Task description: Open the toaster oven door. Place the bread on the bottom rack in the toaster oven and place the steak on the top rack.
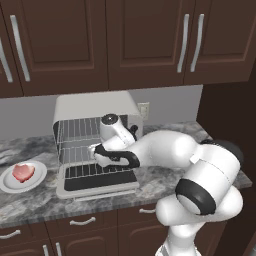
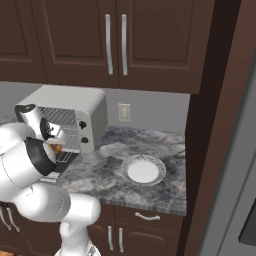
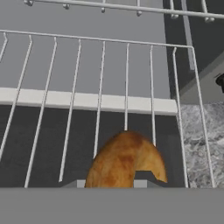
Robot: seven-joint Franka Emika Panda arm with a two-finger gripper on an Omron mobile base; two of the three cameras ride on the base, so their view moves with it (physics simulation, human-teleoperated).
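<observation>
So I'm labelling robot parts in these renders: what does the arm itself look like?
The arm is glossy white, built of rounded, bulbous links. Its joints carry dark bands; a black ring circles the big elbow, and another shows in the right base view. The wrist ends in a pale grey cylinder with a dark cap. The hand is white with black trim. No cables or markings show.

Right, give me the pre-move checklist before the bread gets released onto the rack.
1. Toaster oven door down flat: ok.
2. Bread over the bottom rack, in the hand view: ok.
3. Gripper reaching into the toaster oven: ok.
4. Jaws closed on the bread: cannot tell, the fingertips are hidden.
5. Top rack free for the steak: ok.
6. Steak waiting on its plate: ok.
</observation>
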